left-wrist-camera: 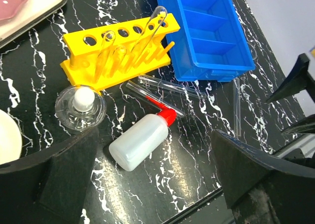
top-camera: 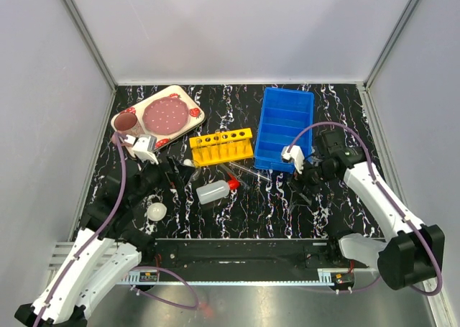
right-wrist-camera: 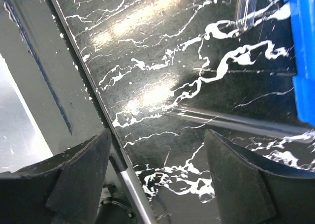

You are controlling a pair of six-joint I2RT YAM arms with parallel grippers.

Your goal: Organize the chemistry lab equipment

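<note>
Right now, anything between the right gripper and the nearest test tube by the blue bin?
Nothing visible. The right gripper is open, and only table shows between it and the test tube lying flat ahead, one end by the blue bin.

We count 1 yellow holed plastic tube rack (top-camera: 221,146), 1 blue compartmented plastic bin (top-camera: 286,129), 1 translucent white red-capped squeeze bottle (top-camera: 213,192), 1 small clear glass flask (left-wrist-camera: 79,106), 1 small white round dish (top-camera: 157,211), 1 pink mug (top-camera: 126,121), 1 strawberry-patterned plate (top-camera: 167,115), 1 matching tray (top-camera: 177,92), and at least 4 thin clear test tubes (left-wrist-camera: 167,85).

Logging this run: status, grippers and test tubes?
Left gripper, right gripper open, empty. At least one test tube leaning in yellow rack; loose tubes on table. Squeeze bottle lying by them.
</note>
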